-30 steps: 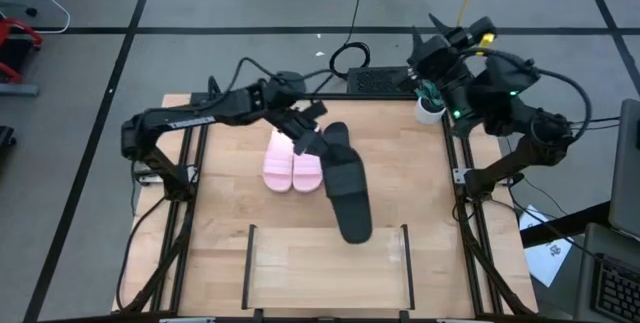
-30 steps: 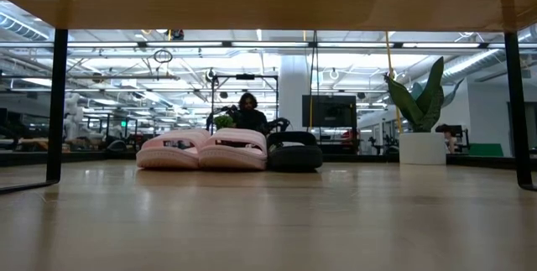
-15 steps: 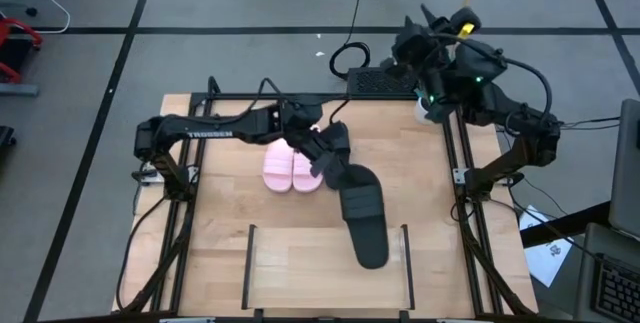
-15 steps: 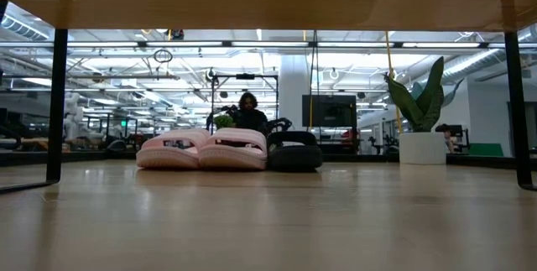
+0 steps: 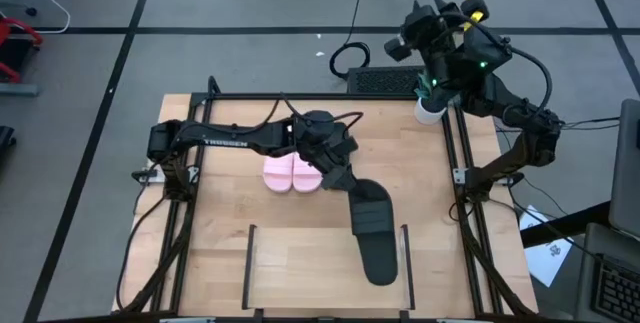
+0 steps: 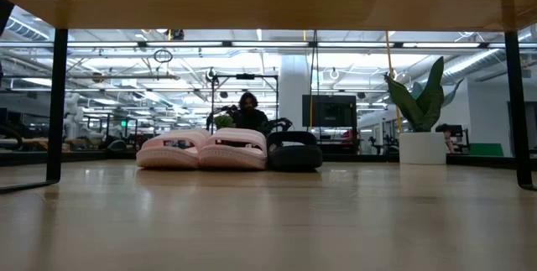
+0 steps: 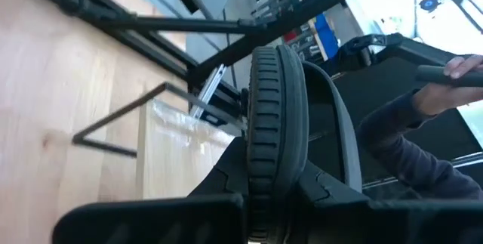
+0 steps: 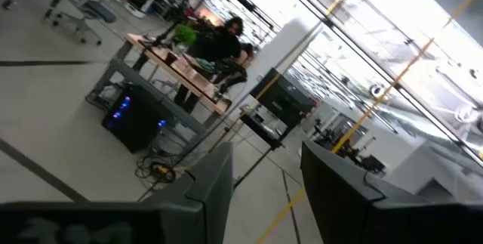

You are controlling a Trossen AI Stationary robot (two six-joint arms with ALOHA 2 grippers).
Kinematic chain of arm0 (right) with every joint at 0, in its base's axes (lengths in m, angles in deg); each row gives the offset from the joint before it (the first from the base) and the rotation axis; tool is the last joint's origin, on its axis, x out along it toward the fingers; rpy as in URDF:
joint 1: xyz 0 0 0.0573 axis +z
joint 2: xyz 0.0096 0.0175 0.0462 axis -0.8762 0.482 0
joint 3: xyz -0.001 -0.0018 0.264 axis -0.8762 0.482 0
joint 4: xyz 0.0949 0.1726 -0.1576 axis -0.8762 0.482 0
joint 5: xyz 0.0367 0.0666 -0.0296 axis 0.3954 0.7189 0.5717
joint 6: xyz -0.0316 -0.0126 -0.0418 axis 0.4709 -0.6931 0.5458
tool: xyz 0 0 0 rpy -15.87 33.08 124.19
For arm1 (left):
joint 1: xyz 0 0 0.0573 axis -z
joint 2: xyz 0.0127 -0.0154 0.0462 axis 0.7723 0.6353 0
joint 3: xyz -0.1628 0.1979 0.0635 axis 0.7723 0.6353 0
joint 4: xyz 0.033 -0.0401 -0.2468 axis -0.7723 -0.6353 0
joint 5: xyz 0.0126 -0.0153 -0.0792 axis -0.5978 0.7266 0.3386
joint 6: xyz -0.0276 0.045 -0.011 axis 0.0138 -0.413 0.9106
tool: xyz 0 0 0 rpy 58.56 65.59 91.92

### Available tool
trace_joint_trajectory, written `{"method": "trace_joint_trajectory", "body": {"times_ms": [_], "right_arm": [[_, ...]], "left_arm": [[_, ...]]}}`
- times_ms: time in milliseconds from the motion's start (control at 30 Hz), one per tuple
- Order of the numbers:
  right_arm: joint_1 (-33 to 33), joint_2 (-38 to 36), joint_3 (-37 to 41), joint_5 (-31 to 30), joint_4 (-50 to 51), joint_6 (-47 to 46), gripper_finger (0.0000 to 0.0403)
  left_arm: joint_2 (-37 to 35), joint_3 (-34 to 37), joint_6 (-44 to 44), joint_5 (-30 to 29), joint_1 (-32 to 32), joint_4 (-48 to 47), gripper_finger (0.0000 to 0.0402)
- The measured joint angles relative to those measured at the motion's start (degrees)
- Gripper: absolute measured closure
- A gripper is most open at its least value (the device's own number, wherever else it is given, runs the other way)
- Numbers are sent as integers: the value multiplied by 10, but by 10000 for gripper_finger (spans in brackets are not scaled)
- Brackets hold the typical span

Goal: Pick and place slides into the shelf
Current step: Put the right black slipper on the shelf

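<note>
Left gripper (image 5: 338, 168) clamped tight on one end of a black slide (image 5: 372, 227), just beside the pink pair (image 5: 291, 172) on the side toward the right arm. Held slide carried above the table, stretching from the pink pair toward the shelf (image 5: 300, 263), its far end over the shelf board close to the black rail at the right arm's end. In the left wrist view, slide (image 7: 278, 108) seen edge-on, ribbed sole rim pinched between the dark fingers, shelf rail and board (image 7: 170, 153) beyond it.

Pink pair side by side on the tabletop, soles down, back from the shelf. In the low view, second black slide (image 6: 294, 152) on the table, touching or just beside the pink pair (image 6: 204, 149); hidden under the left arm in the high view.

Right gripper (image 5: 432, 15) raised beyond the table's far corner, well apart from the pink pair, fingers (image 8: 343, 187) spread apart, nothing between them.

Person seated at a desk in the room behind, seen in the low view.
</note>
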Motion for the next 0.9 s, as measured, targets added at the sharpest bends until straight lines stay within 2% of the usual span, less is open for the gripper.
{"method": "trace_joint_trajectory", "body": {"times_ms": [267,633,900], "right_arm": [[-35,9,0,1,-21,-3,257],[-56,24,0,2,-20,-10,257],[-75,29,0,2,-20,-14,257]], "left_arm": [[23,0,7,-38,23,18,378],[59,0,50,-20,31,44,378],[76,0,70,-30,48,55,378]]}}
